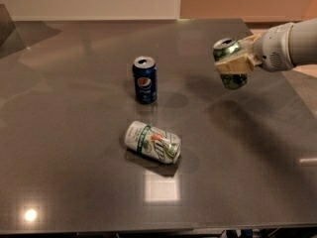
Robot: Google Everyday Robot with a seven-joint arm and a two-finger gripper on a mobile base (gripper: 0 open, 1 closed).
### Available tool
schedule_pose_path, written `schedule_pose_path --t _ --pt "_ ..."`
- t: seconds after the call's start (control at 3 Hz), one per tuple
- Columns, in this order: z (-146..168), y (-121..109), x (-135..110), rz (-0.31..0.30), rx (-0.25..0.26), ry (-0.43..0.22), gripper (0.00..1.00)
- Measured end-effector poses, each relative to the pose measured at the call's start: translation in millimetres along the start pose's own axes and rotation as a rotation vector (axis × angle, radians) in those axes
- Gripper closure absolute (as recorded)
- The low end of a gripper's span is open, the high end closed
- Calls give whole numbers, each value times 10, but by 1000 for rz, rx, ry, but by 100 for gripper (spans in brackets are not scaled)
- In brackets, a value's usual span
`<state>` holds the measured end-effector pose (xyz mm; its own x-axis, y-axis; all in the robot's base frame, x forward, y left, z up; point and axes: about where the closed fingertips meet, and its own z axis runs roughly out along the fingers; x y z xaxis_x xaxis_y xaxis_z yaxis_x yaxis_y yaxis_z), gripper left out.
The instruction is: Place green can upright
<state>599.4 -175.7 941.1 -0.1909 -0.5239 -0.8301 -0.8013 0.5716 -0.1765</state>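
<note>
The green can (230, 63) is dark green with a silver top and hangs in the air above the right part of the grey table (74, 58). It stands nearly upright, its top tilted slightly to the left. My gripper (237, 63) comes in from the right on a white arm and is shut on the green can around its middle, with a tan finger (233, 66) across the can's front. The can's shadow lies on the table below it.
A dark blue Pepsi can (145, 80) stands upright near the table's middle. A white 7UP can (152, 142) lies on its side in front of it. The table's right edge runs close behind the arm.
</note>
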Motion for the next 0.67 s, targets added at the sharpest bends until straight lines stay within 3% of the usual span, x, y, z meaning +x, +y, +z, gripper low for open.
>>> schedule_pose_path --t 0.33,0.67 --pt "-44 -55 66 -11 27 -129 100" --pt "-43 -132 161 47 54 -227 100"
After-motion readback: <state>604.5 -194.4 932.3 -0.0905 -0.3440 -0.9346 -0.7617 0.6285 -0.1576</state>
